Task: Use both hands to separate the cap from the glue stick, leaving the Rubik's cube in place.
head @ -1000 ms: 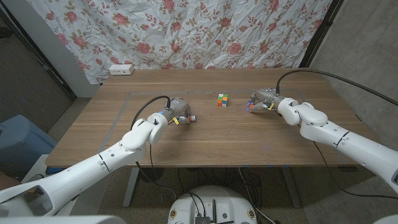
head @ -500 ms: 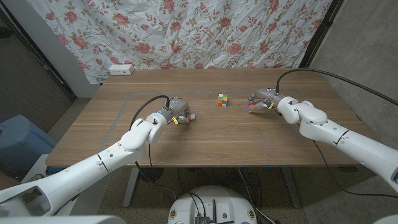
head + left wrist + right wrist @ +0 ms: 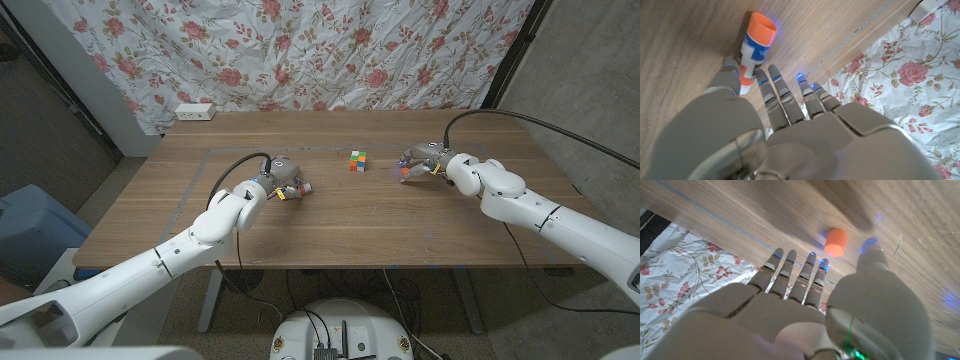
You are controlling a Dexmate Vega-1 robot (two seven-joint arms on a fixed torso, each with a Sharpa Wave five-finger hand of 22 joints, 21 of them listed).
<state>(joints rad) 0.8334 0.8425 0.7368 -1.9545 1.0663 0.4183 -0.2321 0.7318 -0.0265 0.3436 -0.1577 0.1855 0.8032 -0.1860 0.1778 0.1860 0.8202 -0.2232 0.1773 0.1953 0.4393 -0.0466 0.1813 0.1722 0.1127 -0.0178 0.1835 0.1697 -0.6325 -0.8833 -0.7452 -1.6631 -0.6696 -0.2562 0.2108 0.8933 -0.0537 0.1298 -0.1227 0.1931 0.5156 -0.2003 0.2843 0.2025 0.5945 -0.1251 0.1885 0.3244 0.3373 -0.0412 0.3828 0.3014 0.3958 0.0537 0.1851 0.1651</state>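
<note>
Both hands are almost still between frames. My left hand [image 3: 790, 135] is hovering with fingers [image 3: 772, 90] released beside the glue stick [image 3: 754, 50] lying on the table [image 3: 330, 215]; my right hand [image 3: 810, 315], also released, is hanging over the orange cap [image 3: 835, 242]. I'm keeping clear of the Rubik's cube [image 3: 357, 160]. From the head camera both pieces are visible at my fingertips.

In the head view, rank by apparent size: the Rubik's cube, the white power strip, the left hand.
1. left hand, though it is nearer the camera.
2. white power strip, long and thin at the table's far edge.
3. Rubik's cube, close to the strip in area, so that ordering is unsure.
</note>
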